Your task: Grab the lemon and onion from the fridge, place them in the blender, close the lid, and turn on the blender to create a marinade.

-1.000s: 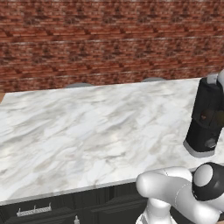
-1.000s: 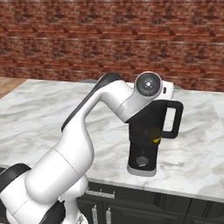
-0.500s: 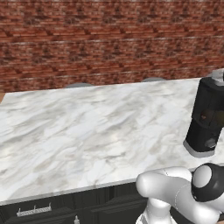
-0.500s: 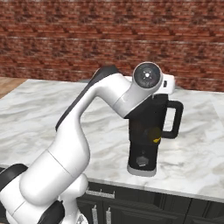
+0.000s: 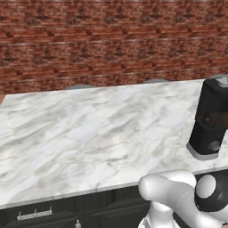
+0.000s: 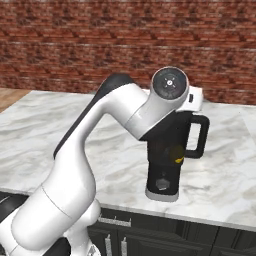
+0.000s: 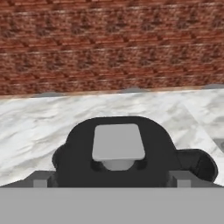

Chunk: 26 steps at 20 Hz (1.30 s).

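Blender (image 6: 167, 160) at marble counter (image 5: 89, 129) front edge, lid (image 7: 118, 142) seated on top | gripper (image 7: 111, 181) just above lid, fingers (image 7: 40, 180) spread wide, holding nothing | lemon (image 6: 178, 159) inside jar

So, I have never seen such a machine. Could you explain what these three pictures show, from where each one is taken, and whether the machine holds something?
It is a rendered kitchen with a white robot arm on a driving base. Two cameras ride on the base: one looks from behind the arm's left, the other from behind its right. The third sits on the hand and looks along the gripper.

On the marble counter, before a brick wall, stands the blender, a black jar with a handle on a grey base. Something yellow, probably the lemon, shows inside the jar. The hand view looks down on the black lid with its grey square, on the blender.

The fingers stand wide apart, open, and grip nothing.
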### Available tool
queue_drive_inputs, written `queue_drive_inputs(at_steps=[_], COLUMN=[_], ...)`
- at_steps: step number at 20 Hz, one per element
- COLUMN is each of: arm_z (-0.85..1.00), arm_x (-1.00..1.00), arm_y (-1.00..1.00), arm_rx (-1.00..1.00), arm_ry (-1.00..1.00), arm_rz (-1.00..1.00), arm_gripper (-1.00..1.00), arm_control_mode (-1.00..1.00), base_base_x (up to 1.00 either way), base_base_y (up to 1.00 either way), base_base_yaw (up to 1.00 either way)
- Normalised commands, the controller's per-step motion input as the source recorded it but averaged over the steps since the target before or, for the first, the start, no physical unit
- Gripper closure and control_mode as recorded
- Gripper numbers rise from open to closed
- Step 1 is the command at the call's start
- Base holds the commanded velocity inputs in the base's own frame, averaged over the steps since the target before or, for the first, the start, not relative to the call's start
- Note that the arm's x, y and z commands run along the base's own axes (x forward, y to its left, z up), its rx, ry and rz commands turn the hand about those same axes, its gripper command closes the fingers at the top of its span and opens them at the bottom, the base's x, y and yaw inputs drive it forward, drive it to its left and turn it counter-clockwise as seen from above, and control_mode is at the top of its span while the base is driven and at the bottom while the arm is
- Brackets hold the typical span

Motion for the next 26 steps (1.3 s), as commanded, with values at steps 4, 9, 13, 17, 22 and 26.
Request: queue_drive_inputs(at_steps=[4, 9, 13, 17, 22, 26], arm_z=[-0.47, -0.69, -0.87, -0.73, -0.82, -0.37], arm_x=[-0.92, -1.00, -0.62, -0.23, 0.00, 0.12], arm_y=[0.00, 0.00, 0.02, -0.10, 0.00, -0.14], arm_rx=[0.03, 0.01, 0.00, 0.00, 0.00, 0.00], arm_ry=[0.00, 0.00, 0.01, -0.03, -0.12, -0.19], arm_rz=[-0.01, 0.00, 0.03, 0.37, 0.52, 0.39], arm_gripper=[-1.00, -1.00, -1.00, -1.00, -1.00, -1.00], arm_control_mode=[-1.00, -1.00, -1.00, -1.00, -1.00, -1.00], base_base_x=[0.00, 0.00, 0.00, 0.00, 0.00, 0.00], base_base_y=[0.00, 0.00, 0.00, 0.00, 0.00, 0.00], base_base_yaw=[0.00, 0.00, 0.00, 0.00, 0.00, 0.00])
